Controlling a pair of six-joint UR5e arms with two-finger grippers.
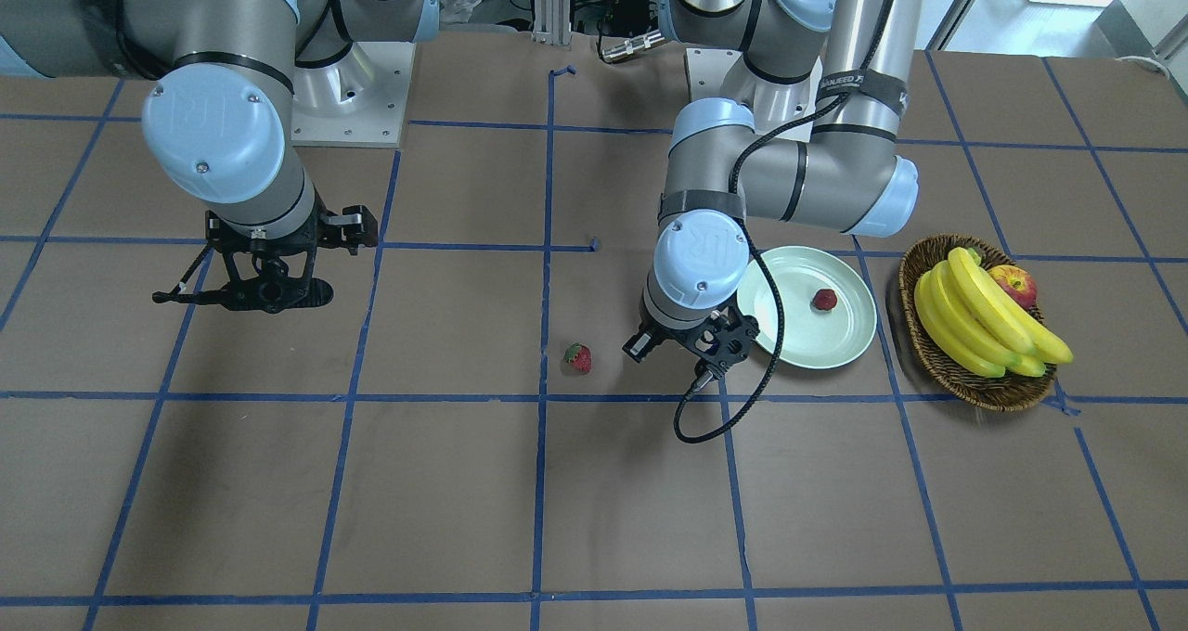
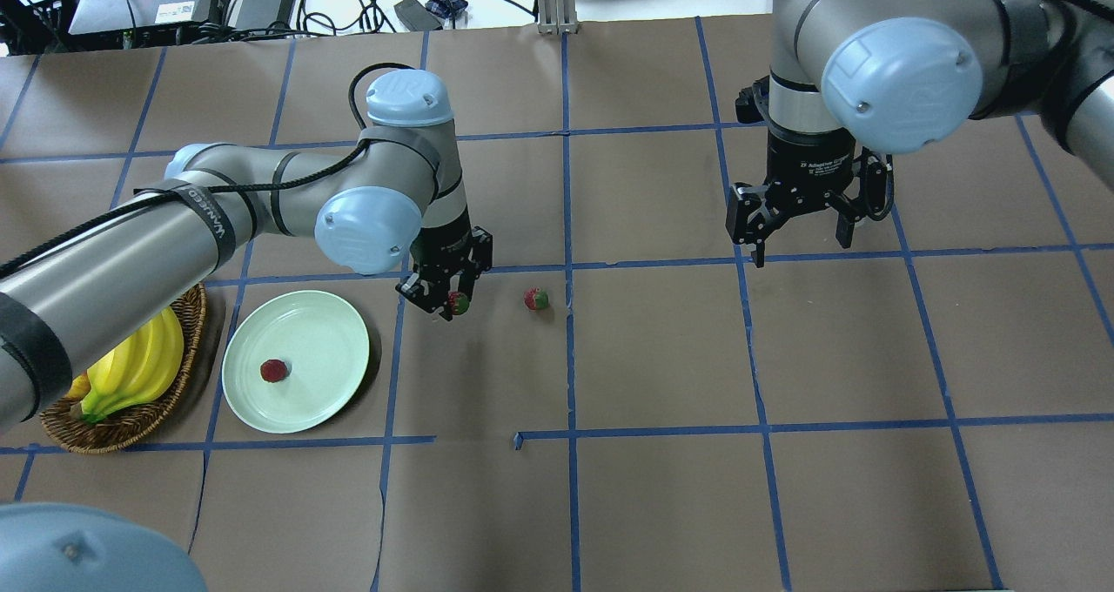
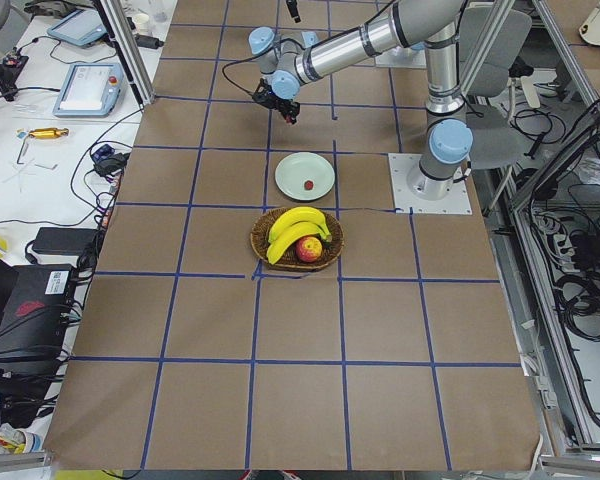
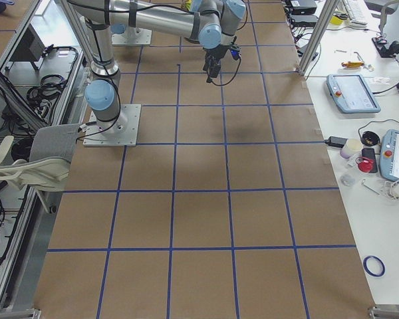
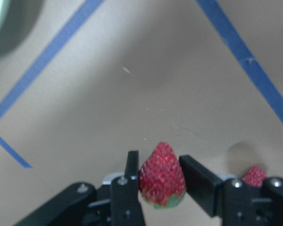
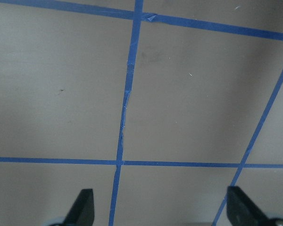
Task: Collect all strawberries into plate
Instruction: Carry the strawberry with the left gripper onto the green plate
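Looking at the front-facing view first, I see one strawberry (image 1: 823, 301) already in the plate (image 1: 798, 357). A loose strawberry (image 1: 577, 358) lies on the desk (image 1: 464, 482), well apart from the plate, on the side away from the wicker basket (image 1: 933, 357) of bananas (image 1: 984, 320) and an apple (image 1: 1014, 284).

From overhead, my left claw (image 2: 448, 303) hangs just beside the plate, clamped on a third strawberry (image 2: 459, 303). The right claw (image 2: 796, 226) hovers well apart, fingers spread with nothing between them.

My left wrist camera shows the third strawberry pinched by its flanks, pointed end away from the palm, over bare desk. My worry is that it is rounded and the pinch narrow, so a quick swing could roll it out short of the plate. A release near the rim could let it bounce off. Nothing stands between claw and plate.

The right wrist camera shows only taped desk.
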